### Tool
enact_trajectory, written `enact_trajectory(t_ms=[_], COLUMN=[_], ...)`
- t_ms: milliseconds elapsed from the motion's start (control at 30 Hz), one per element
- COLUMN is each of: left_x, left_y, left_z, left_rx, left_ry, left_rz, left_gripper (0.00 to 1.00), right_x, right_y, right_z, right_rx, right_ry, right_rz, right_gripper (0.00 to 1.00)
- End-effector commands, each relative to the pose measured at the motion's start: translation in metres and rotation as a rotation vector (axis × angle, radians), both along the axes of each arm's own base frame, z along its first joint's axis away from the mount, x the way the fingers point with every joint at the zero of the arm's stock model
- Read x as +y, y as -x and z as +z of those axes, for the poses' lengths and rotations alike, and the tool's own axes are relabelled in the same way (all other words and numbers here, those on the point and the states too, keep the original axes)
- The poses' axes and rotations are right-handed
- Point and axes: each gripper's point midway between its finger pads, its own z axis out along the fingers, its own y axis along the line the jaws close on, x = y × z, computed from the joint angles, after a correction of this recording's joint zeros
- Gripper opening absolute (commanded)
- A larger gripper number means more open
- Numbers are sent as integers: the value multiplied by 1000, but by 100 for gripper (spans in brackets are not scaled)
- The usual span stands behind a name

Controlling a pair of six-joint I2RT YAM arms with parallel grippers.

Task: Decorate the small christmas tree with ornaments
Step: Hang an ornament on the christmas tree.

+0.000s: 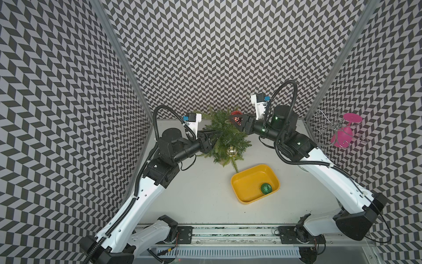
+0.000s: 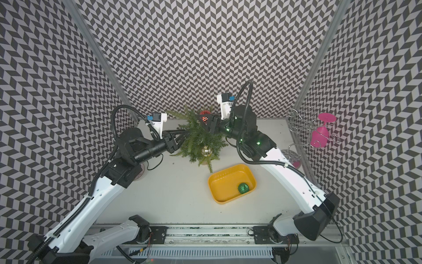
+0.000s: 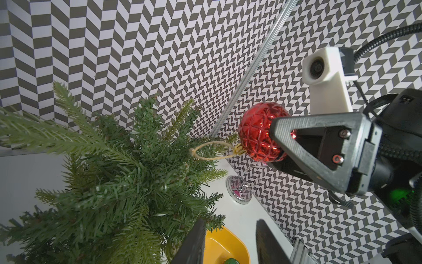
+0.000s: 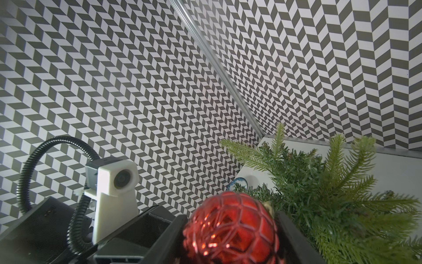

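Left gripper (image 3: 230,222), jaws partly open and empty, reaches into the small christmas tree (image 1: 225,134) at the far edge of the desk (image 1: 194,194), where a gold bauble (image 1: 231,151) hangs on the tree's near side. Right gripper (image 1: 237,120) clamps the red bauble (image 3: 258,132) by the upper branches. The green bauble (image 1: 266,188) lies in a yellow tray (image 1: 245,182) nearer mid-desk.

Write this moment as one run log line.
right gripper: shut on red bauble, beside tree top | left gripper: open, at tree branches | gold bauble: on tree | green bauble: in yellow tray

Red ornament (image 4: 228,230) in right tool (image 4: 232,216), beside small christmas tree (image 4: 331,194).
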Motion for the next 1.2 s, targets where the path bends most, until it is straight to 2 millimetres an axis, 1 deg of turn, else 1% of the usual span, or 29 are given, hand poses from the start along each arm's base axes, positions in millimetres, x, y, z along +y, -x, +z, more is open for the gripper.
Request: enact_trajectory(t_ms=[0, 367, 667, 867, 1167], left_x=[-1, -20, -23, -29, -39], left_y=[0, -14, -30, -42, -50], left_z=[7, 17, 31, 29, 20], left_rx=[-20, -6, -16, -1, 14], left_ry=[14, -24, -51, -90, -134], left_rz=[-11, -11, 49, 74, 99], left_gripper=[40, 40, 37, 32, 32], right_x=[-8, -13, -14, -15, -16], right_y=[10, 20, 23, 25, 26], right_z=[25, 14, 5, 3, 0], right_rx=[-85, -88, -68, -68, -63], right_ry=[-59, -122, -156, -179, -187], right_rz=[-1, 8, 15, 17, 21], right_gripper=[58, 59, 59, 59, 59])
